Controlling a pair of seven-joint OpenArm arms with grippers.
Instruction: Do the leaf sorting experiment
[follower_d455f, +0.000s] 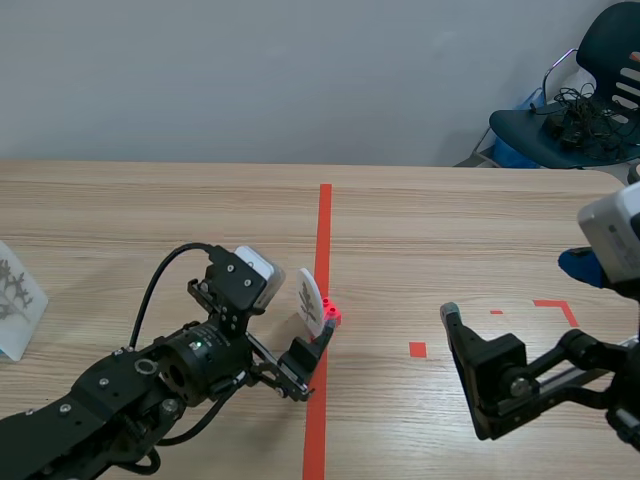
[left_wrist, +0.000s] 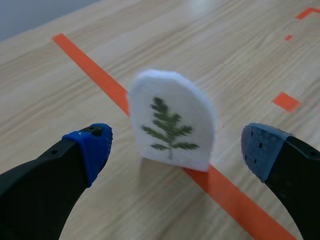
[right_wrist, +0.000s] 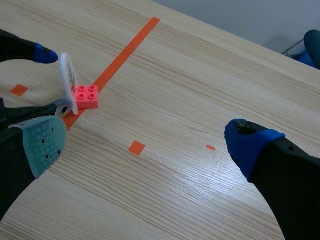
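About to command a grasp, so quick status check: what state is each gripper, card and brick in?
left gripper: jaws open, one either side of the leaf card.
right gripper: jaws open, holding nothing.
leaf card: upright on the orange tape line, not gripped.
pink brick: studs up, on the table directly behind the card.
second leaf card: standing near the table's left edge, untouched.

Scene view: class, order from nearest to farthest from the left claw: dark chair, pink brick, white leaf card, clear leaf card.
1. White arched leaf card: between the left claw's open fingers.
2. Pink plastic toy brick: right beside that card.
3. Clear plastic leaf card: far left, at the wooden table's edge.
4. Dark blue chair: beyond the table, far right.
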